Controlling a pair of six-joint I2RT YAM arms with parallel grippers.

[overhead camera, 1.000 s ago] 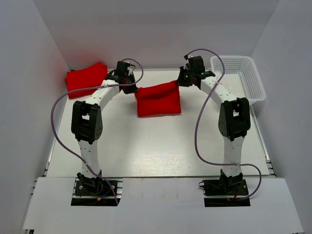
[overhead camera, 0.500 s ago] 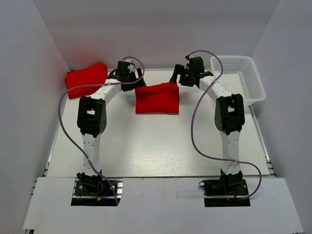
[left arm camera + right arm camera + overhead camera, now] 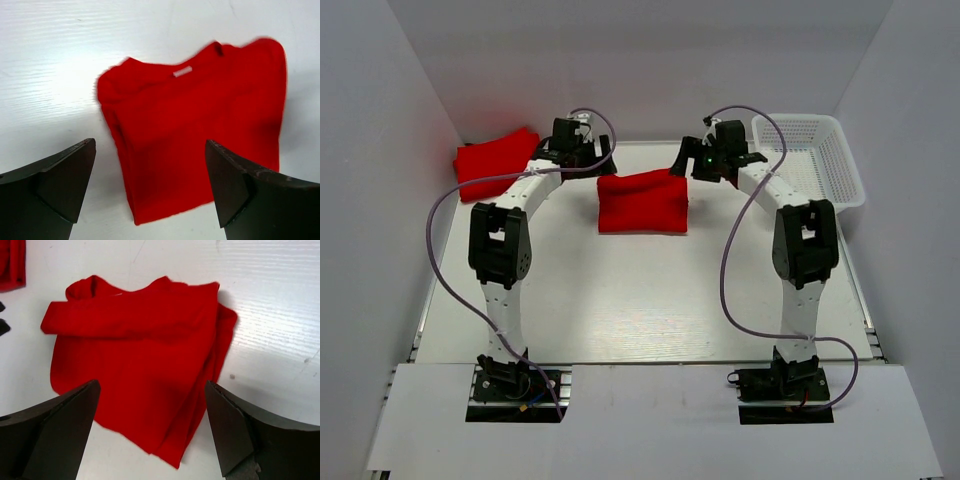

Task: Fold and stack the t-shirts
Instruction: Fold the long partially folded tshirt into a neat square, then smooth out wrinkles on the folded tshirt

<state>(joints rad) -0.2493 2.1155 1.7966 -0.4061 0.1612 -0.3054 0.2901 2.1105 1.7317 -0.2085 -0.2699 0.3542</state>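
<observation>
A folded red t-shirt (image 3: 642, 201) lies flat on the white table near the back middle; it also fills the left wrist view (image 3: 200, 135) and the right wrist view (image 3: 140, 375). A second folded red t-shirt (image 3: 496, 162) rests at the back left. My left gripper (image 3: 582, 158) hovers above the middle shirt's back left corner, jaws wide apart and empty (image 3: 150, 185). My right gripper (image 3: 705, 160) hangs over its back right corner, likewise open with nothing held (image 3: 152, 425).
A white mesh basket (image 3: 812, 160) stands at the back right corner. White walls close in the table (image 3: 640, 300) on three sides. A sliver of the left-hand shirt shows at the right wrist view's top left (image 3: 11, 262).
Both grippers opened and let go of the middle shirt's back corners. The shirt dropped flat onto the table, and both grippers lifted slightly away.
</observation>
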